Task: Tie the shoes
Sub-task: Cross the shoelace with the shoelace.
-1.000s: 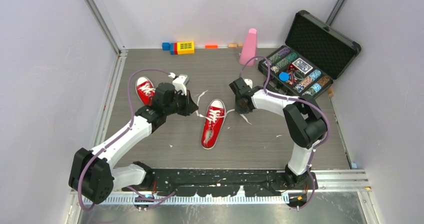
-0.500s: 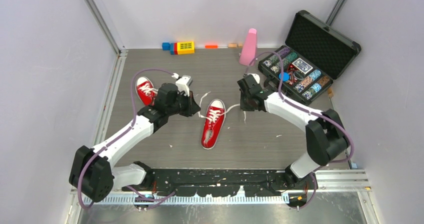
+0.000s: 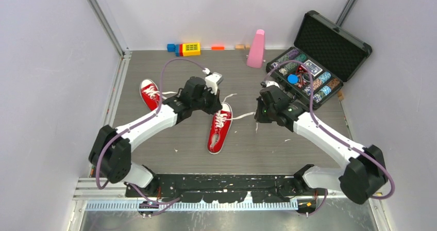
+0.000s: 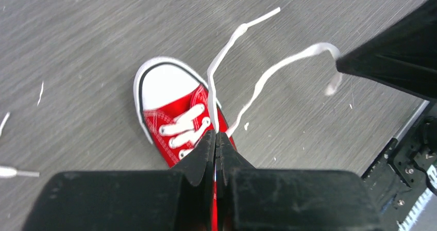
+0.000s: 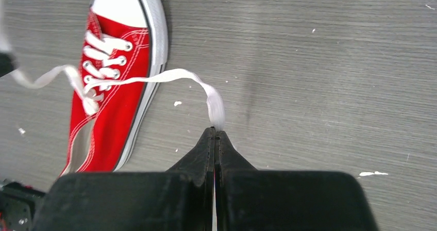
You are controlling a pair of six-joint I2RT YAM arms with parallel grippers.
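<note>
My top camera hangs high behind the arm bases, facing down and forward over the whole bench (image 3: 257, 143). Each wrist camera sits just behind its tool, close above the bench, looking along the tips. The left tool (image 4: 215, 134) view and right tool (image 5: 215, 133) view both take in the middle shoe (image 5: 111, 81) and its laces (image 5: 170, 75), which the top view also shows.

Red shoes (image 3: 220, 130), grey streaked table (image 3: 268, 148).
Laces (image 5: 170, 76), soles (image 5: 154, 40), toe caps (image 4: 164, 86) white; case (image 3: 335, 37) black, chips (image 3: 314, 86) multicoloured; tall block (image 3: 256, 48) pink; small blocks (image 3: 191, 48) yellow, blue, orange.
</note>
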